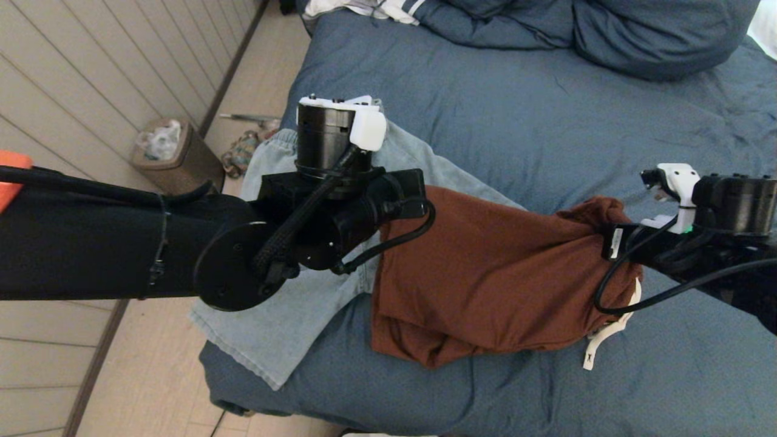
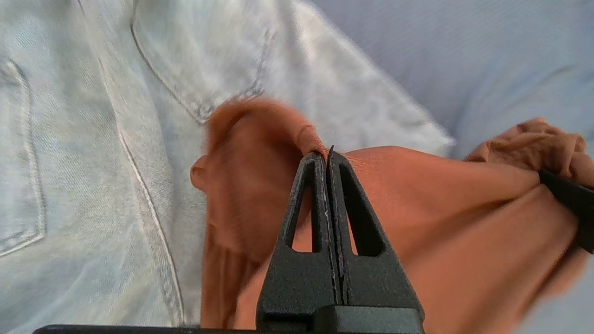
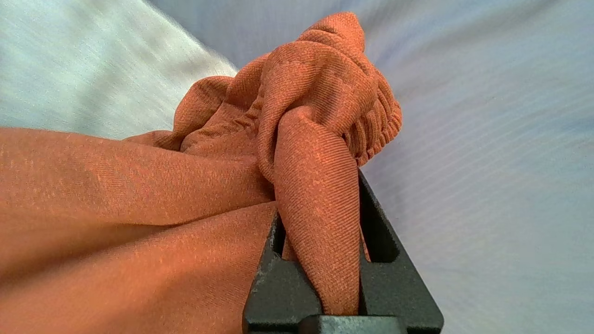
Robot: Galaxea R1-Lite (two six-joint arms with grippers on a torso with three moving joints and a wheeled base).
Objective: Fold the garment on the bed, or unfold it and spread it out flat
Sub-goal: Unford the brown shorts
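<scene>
Two robot arms hold a rust-brown garment stretched between them above a bed with a wrinkled slate-blue cover. The left end effector is clenched tight on a bunched edge of the garment, its fingers pressed together with the cloth pinched at their tips. The right end effector grips the opposite edge, a thick fold of the fabric wedged between its fingers and gathered in a knot just beyond them. Beneath and beside the left end effector lie light-blue jeans, spread on the bed near its edge, partly under the brown cloth. Blue pillows lie well beyond both end effectors, at the far end of the bed.
</scene>
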